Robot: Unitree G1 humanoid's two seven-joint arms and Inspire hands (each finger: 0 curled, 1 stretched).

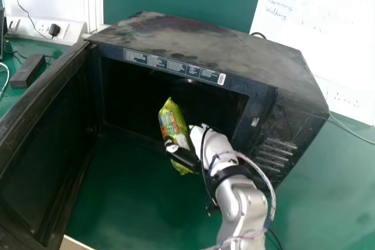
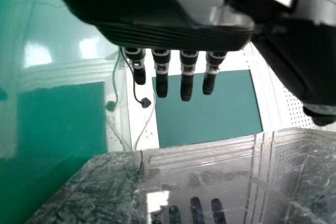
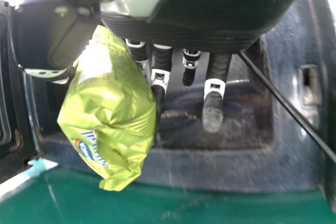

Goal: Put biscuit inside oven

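The green packet of biscuit is at the mouth of the black oven, tilted, with its upper end before the dark opening, and whether any part is already inside, I cannot tell. The right robot hand is clamped on this packet, which sits between its thumb and its fingers, while the oven door stands open above the green bench. In the left wrist view, the left robot hand has its fingers straight and apart.
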